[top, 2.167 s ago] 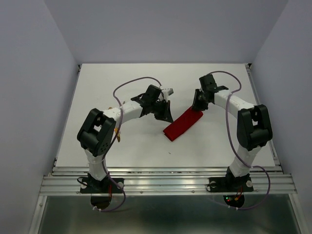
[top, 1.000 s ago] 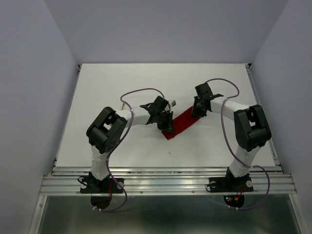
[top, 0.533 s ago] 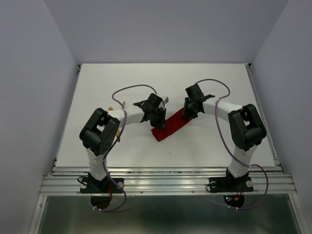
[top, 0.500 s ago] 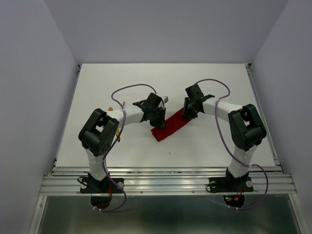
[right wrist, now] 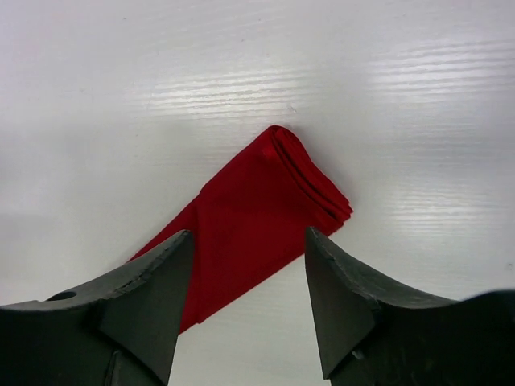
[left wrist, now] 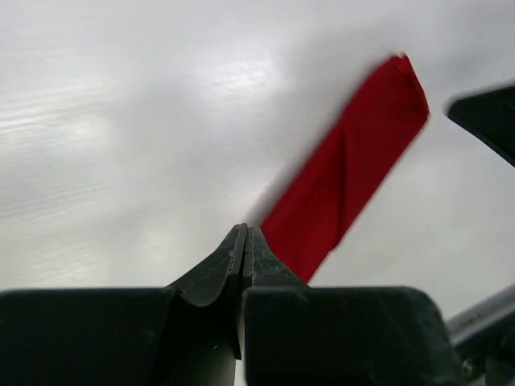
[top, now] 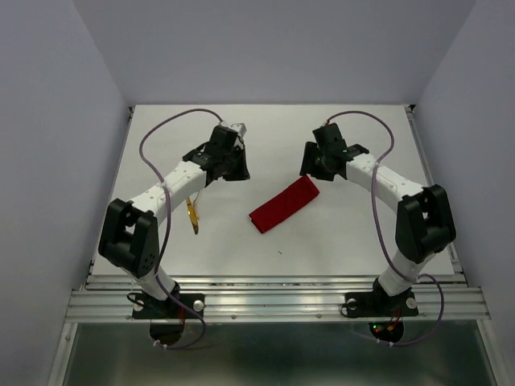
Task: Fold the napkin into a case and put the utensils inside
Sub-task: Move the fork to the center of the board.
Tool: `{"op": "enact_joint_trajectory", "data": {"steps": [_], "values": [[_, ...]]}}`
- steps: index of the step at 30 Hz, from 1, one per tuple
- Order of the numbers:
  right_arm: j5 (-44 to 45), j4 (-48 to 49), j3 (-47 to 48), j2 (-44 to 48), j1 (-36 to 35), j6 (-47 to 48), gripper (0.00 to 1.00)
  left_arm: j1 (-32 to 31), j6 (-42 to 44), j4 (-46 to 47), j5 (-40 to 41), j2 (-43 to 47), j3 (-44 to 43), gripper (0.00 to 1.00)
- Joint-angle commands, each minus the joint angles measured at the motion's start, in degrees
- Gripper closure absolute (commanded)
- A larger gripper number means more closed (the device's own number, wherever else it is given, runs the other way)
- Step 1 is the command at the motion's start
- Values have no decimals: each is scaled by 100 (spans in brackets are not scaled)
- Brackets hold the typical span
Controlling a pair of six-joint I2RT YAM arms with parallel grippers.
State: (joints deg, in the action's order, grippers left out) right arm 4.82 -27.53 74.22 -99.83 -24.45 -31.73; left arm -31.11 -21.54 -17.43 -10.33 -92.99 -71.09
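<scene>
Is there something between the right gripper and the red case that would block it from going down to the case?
Nothing visible does. The right gripper is open above the far end of the case, and its wrist view shows only the cloth and the table below it.

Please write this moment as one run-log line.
left gripper: shut, empty | right gripper: open, empty, near case end | case: folded, flat on table | gold knife: outside case

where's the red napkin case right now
Top view: the red napkin case lies slanted near the middle of the table, slightly right, its far end by the right pincer.
</scene>
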Motion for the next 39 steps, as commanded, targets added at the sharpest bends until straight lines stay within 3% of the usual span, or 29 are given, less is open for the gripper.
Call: {"op": "enact_joint_trajectory", "data": {"steps": [1,7,11,16,25,28,32,39], "values": [[703,-534,130,639,-25,316,37,745,-289,-323,856,640,94,86],[731,-201,-767,1545,-25,369,35,1730,-263,-656,1322,800,280,65],[485,-7,-1399,1862,-77,272,31,1995,-61,-779,1498,721,263,44],[450,37,-1735,2108,-78,0,27,2083,211,-779,1639,248,192,33],[309,90,-1902,2494,-78,-246,26,2092,502,-375,1358,-684,333,34],[449,81,-1858,2556,-78,-290,26,2092,493,-305,1349,-966,377,39],[476,90,-1797,2583,-78,-343,27,2092,423,-244,1103,-1116,333,58],[169,55,-1603,2469,-78,-615,27,2092,344,-296,1112,-1520,174,61]]}}
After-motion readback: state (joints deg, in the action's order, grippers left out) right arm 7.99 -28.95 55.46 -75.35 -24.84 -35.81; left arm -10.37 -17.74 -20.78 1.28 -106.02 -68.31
